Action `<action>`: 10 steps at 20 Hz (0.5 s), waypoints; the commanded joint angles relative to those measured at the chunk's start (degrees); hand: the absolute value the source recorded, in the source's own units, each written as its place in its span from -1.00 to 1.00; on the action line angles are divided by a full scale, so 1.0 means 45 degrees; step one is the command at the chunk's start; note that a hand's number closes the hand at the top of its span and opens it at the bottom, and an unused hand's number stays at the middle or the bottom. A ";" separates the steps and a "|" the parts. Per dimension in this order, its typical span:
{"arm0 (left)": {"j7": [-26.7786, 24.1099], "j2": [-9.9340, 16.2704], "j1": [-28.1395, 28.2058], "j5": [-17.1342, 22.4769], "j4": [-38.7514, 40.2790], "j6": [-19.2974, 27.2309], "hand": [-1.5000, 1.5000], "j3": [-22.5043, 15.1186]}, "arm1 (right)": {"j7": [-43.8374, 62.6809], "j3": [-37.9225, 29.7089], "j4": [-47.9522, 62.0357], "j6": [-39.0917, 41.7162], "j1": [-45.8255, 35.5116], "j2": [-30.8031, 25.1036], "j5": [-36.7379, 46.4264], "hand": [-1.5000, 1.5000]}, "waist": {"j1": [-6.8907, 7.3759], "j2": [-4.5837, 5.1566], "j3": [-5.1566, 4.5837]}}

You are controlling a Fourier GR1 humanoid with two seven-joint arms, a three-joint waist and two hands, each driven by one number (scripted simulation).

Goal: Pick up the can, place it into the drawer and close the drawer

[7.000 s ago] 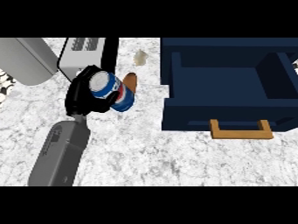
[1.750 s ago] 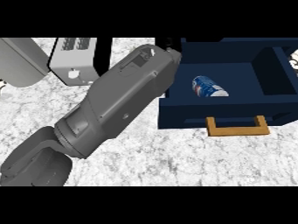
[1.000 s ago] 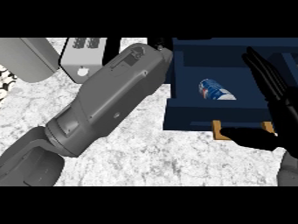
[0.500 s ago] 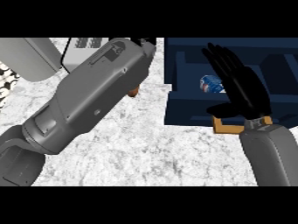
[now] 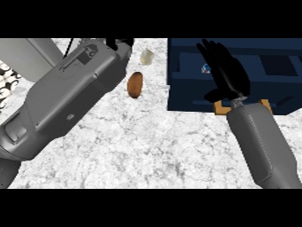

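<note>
My right hand (image 5: 224, 73) stretches toward twelve o'clock over the drawer (image 5: 186, 95), fingers straight, holding nothing; my left hand's (image 5: 117, 43) grip I cannot tell.

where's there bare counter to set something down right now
Bare marble counter lies between the two forearms, below the brown oval item and the blue drawer. The drawer front is crowded: the right hand covers it and the can.
</note>
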 commanded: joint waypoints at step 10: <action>0.0838 0.1173 0.1210 -0.0665 -0.2053 0.0054 -1.00 0.0216 | -0.0247 -0.1291 0.6173 -0.4856 -0.2505 0.0053 0.1187 -1.00 | 0.0286 0.0204 0.0046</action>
